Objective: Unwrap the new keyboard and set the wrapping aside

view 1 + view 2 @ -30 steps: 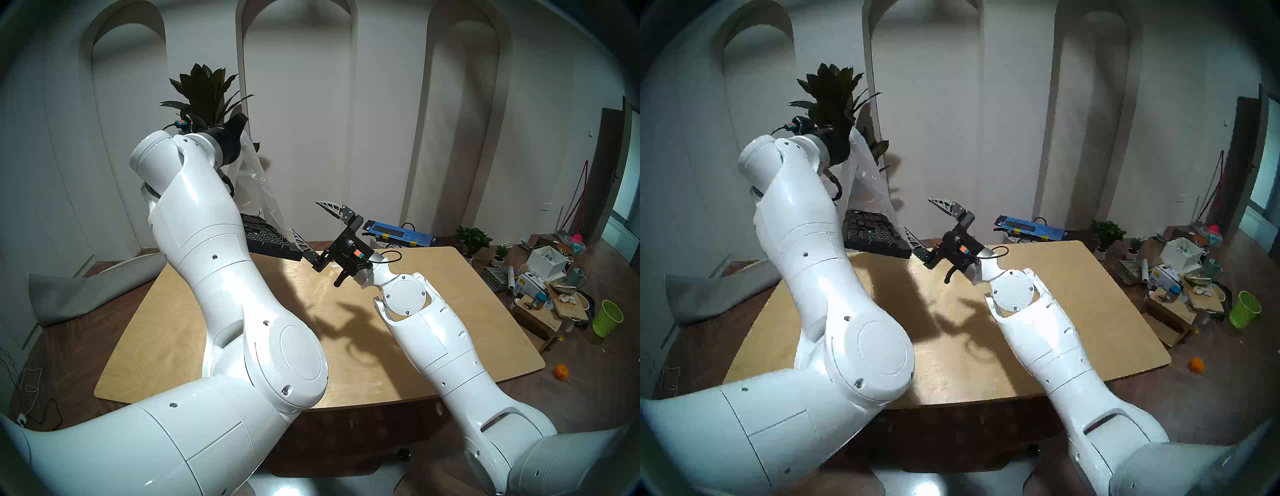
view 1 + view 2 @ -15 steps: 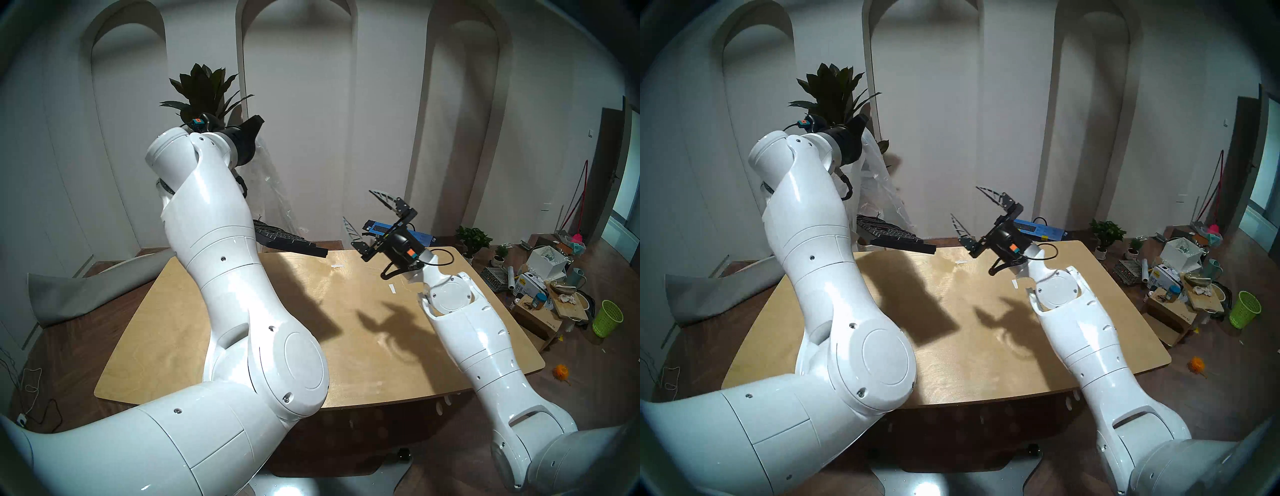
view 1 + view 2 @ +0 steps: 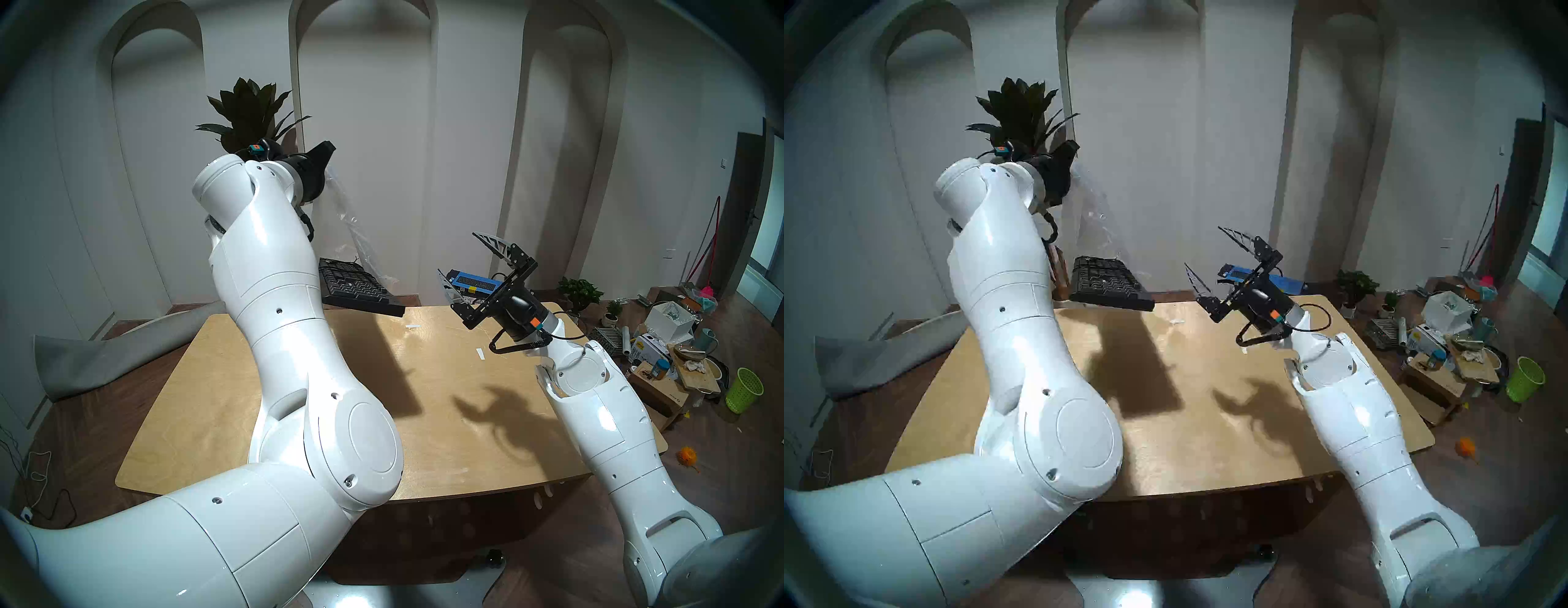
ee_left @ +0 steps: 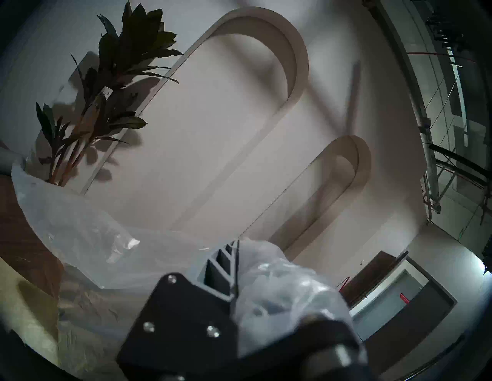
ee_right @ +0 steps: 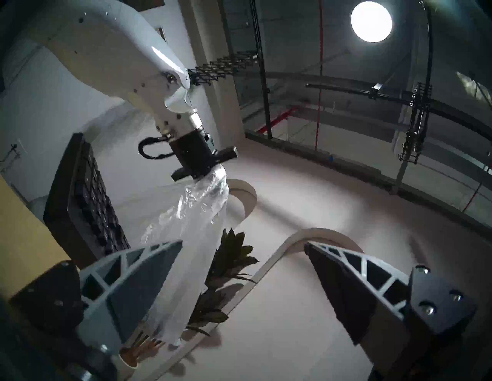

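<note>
Head view: keyboard [image 3: 355,285] hangs in the air above the table [image 3: 424,446]; right claw [image 3: 464,265] spread, clear.

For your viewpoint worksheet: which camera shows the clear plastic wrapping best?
Right wrist: the wrapping hangs from the shut left gripper beside the keyboard. Left wrist shows bunched plastic close up; head views show a faint strip.
</note>
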Controlling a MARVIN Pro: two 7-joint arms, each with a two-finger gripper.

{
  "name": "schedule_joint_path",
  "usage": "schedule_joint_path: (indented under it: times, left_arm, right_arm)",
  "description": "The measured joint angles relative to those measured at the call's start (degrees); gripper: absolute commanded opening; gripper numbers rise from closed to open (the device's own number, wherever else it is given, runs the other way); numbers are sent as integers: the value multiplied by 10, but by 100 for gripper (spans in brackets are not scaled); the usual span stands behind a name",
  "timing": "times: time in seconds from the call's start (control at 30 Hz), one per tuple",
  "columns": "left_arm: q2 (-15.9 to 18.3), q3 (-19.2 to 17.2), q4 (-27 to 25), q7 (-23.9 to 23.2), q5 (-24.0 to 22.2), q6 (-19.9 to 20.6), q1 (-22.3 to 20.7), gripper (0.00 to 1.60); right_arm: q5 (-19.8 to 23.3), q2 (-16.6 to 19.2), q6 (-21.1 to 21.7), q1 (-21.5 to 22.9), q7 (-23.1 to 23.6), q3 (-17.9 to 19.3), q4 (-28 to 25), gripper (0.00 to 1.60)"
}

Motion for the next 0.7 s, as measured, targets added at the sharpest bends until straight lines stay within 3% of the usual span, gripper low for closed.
schedule_joint_path:
  times: [0.37,0.7]
  left_arm:
    - [0,1,0,4,-5,-2,-1,0]
    - [0,2,1,9,-10,-4,-1,0]
  right_arm:
    - [73,47,-2,-73,48,-3,-91,160]
    - [111,82,37,-136,80,-18,-140,160]
